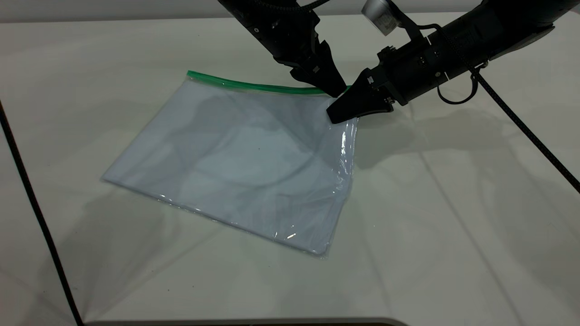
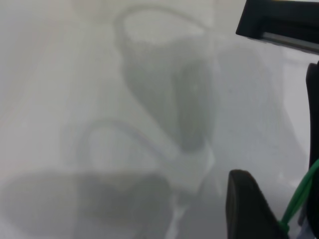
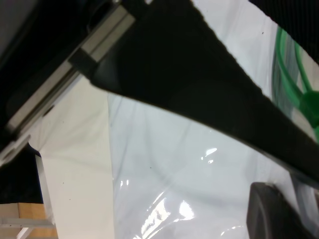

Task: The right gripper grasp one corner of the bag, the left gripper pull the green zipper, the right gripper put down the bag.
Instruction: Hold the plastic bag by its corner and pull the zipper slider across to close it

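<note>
Clear plastic bag (image 1: 235,163) pinched at corner by right gripper (image 1: 337,113); left gripper (image 1: 335,90), spread around green zipper (image 1: 253,84), likely to slip off slider.

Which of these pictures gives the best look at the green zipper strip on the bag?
The exterior view: there the green zipper runs along the bag's far edge, from its left corner to where the left gripper and right gripper meet. Each wrist view shows only a short green piece beside black fingers.
</note>
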`<act>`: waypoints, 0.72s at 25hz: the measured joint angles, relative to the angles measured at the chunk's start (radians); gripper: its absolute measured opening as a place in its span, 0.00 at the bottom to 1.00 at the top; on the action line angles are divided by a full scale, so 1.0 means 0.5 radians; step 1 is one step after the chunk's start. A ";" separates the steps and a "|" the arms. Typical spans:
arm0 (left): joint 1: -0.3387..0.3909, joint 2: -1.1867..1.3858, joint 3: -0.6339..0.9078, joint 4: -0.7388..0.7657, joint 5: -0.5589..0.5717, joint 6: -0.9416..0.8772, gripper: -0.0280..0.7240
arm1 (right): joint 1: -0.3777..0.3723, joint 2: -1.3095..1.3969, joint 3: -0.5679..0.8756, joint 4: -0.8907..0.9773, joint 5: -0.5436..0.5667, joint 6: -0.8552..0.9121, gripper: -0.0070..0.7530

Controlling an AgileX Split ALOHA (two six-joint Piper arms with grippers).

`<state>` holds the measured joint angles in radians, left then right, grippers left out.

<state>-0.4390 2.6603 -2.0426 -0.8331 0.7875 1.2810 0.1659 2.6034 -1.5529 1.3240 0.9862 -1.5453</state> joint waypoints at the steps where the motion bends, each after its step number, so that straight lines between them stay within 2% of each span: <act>1: 0.000 0.000 0.000 0.000 0.000 0.000 0.47 | 0.000 0.000 0.000 0.000 0.001 0.000 0.06; 6: 0.000 0.000 0.000 0.009 0.000 0.000 0.38 | 0.000 0.000 0.000 0.000 0.025 -0.002 0.06; 10: 0.000 0.000 0.000 0.015 0.000 0.019 0.37 | 0.000 0.000 0.000 -0.001 0.041 -0.001 0.06; 15: 0.000 0.000 -0.030 0.028 0.029 0.041 0.43 | 0.000 0.000 0.000 -0.005 0.093 -0.003 0.06; 18: 0.018 0.001 -0.100 0.045 0.145 0.025 0.48 | 0.000 0.000 0.000 -0.008 0.165 -0.032 0.06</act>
<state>-0.4302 2.6610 -2.0924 -0.8106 0.8602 1.2936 0.1659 2.6034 -1.5529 1.3201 1.0687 -1.5616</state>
